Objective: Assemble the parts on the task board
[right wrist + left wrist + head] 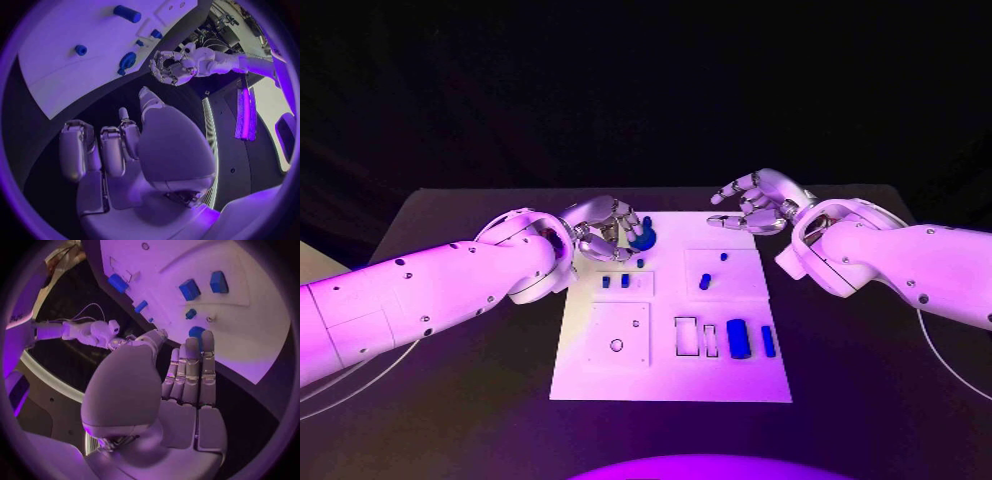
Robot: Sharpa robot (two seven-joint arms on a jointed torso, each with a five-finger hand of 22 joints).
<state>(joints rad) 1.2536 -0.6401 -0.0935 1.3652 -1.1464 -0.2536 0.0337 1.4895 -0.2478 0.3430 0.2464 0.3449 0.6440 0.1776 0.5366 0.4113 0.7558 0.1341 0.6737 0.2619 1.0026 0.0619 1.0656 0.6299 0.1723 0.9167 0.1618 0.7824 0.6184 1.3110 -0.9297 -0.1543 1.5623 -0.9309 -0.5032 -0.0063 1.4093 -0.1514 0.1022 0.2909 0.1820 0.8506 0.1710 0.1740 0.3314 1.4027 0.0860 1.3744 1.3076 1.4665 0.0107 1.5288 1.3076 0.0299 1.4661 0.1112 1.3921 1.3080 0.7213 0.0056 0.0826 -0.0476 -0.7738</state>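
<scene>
The white task board [596,375] lies in the middle of the table with several small blue parts on it. A round blue part [643,236] stands near its far left corner. My left hand [603,236] is right beside it, fingertips [194,342] stretched out side by side and reaching its edge [196,332]; nothing is held. Two blue blocks [189,289] lie farther along the board. My right hand [759,205] hovers over the far right edge, fingers loosely bent and apart, holding nothing. From the right wrist, the round part [127,61] and left hand [170,67] show.
Two long blue blocks [737,341] lie by rectangular slots near the board's near right. Small blue pieces [606,282] sit in the left middle panel, two more in the right one. Black table [877,400] surrounds the board.
</scene>
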